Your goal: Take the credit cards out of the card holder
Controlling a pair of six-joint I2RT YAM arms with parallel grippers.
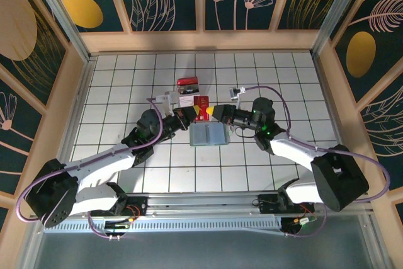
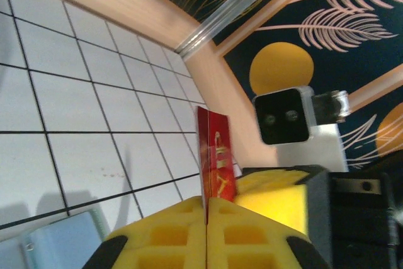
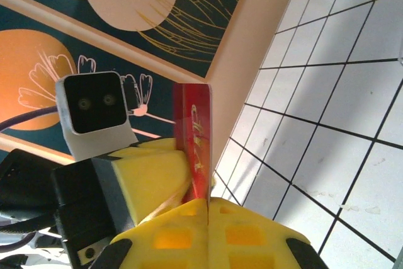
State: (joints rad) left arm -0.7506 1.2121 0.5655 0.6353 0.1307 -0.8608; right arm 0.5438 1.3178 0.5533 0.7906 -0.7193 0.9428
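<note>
Two arms meet over the middle of the tiled table (image 1: 113, 92), with the card holder (image 1: 209, 135) lying flat on the tiles just near of where they meet. From left and right, the left gripper (image 1: 191, 116) and right gripper (image 1: 213, 113) each have their yellow fingers pinched onto one red card (image 1: 202, 104), held upright in the air. This looks like a hand-over of a card already out of the holder, so next one gripper must let go before the other carries it off.

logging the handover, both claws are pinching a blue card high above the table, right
Not blue: the card is red, as the left wrist view shows. Both the left claw and the right claw are pinching it high above the table.
</note>
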